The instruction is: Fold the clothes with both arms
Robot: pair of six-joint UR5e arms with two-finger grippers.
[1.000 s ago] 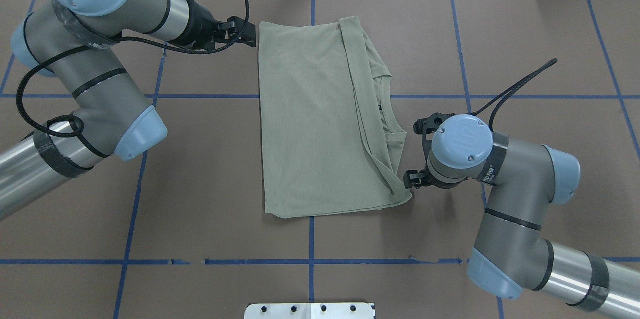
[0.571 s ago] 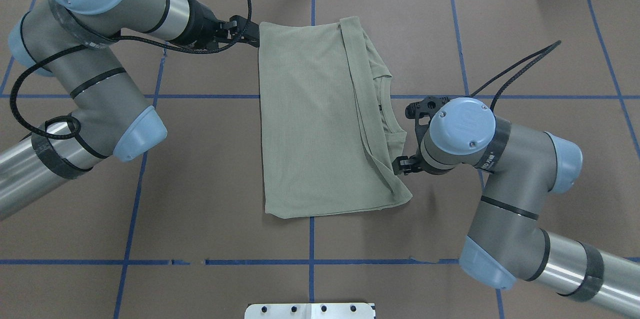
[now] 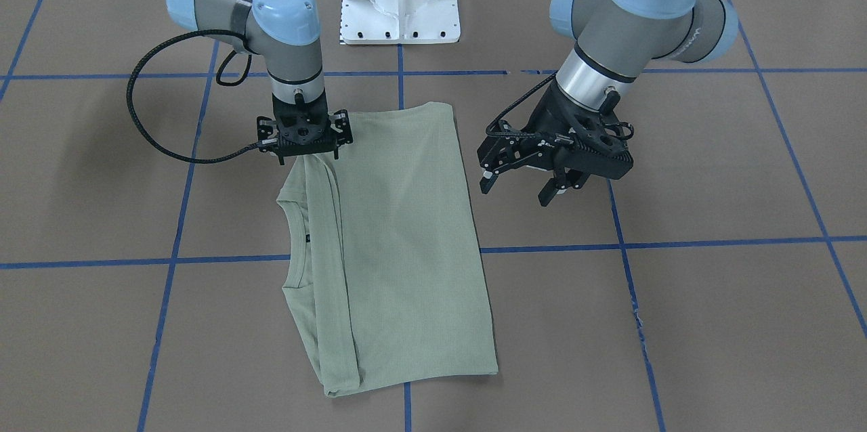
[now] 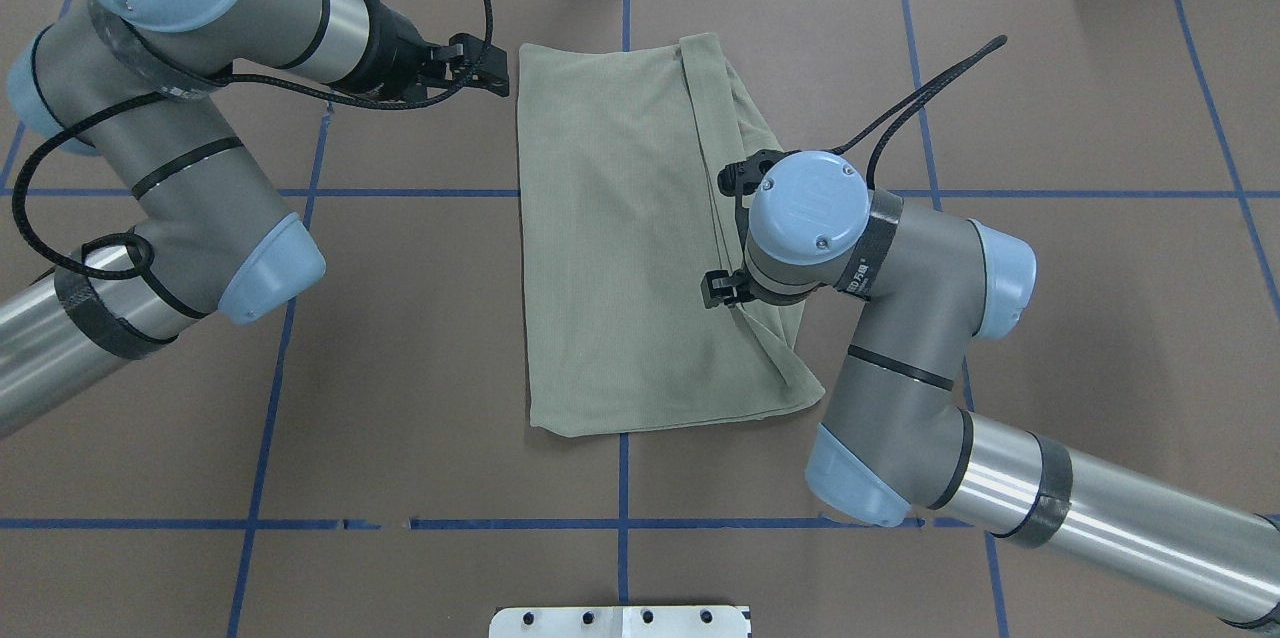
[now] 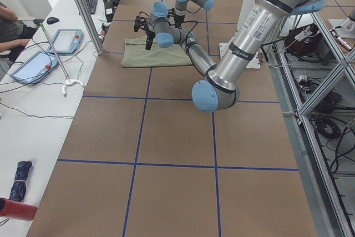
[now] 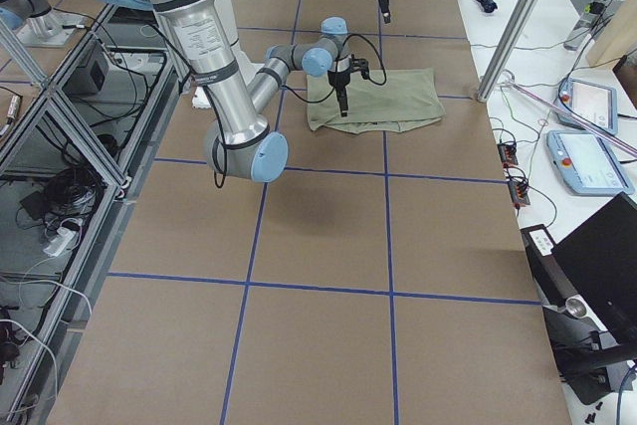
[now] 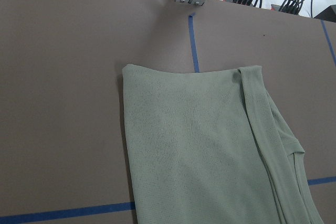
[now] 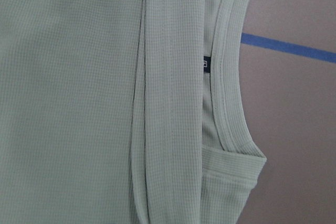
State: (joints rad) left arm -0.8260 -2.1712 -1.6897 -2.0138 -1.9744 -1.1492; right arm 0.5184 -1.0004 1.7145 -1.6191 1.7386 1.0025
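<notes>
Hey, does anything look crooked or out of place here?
The olive-green knit shirt is folded unevenly: its collar-side underlayers stick out past the top panel, ending in a slanted corner on the robot's right.

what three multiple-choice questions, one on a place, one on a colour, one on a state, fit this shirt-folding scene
1. Where is the left gripper relative to the shirt?
A) pressed on its neck opening
B) beside its edge, off the fabric
C) beneath it

2. What colour are the tape lines on the table?
A) blue
B) red
C) yellow

3. How do the left gripper's fingers stand?
A) shut on the shirt
B) shut on nothing
C) open

Answers:
1 B, the front-facing view shows it over the table beside the shirt.
2 A, the grid lines are blue in every view.
3 C, its fingers are spread apart with nothing between them.
</notes>
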